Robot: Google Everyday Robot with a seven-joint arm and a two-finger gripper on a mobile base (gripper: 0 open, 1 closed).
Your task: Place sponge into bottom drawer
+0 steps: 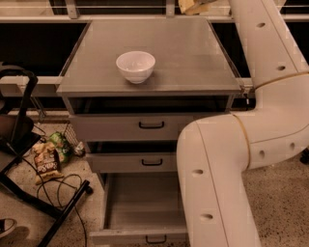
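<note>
Nearest, at frame bottom: bottom drawer [145, 212] pulled out, grey inside bare, its front w/ small black handle right at the lower edge. Big white arm [217, 183] fills the fg right, elbow bent, covering the drawer's right side, then rising up the right edge toward the back. Floor [275, 193] is speckled, stone-like. On the left of it: black stand legs [53, 212], loose cables [72, 188], a snack bag [46, 161] lying flat, a green packet [60, 144] just beside it, near the cabinet's lower left corner. Above the open drawer, middle drawer [130, 163] and top drawer [116, 126], both grey w/ black handles. Cabinet top [193, 62] is flat dull grey metal; white bowl [135, 66] stands upright on it, left of centre, toward the front edge. Behind, a pale rail [120, 18] runs across w/ dark space under it either side of the cabinet. Farthest, at the top edge: sponge [187, 6], pale yellow, cut off by the frame, above the cabinet's back edge, well apart from the drawer. Gripper [202, 6] is just beside the sponge on its right, mostly out of frame; it grips the sponge.
</note>
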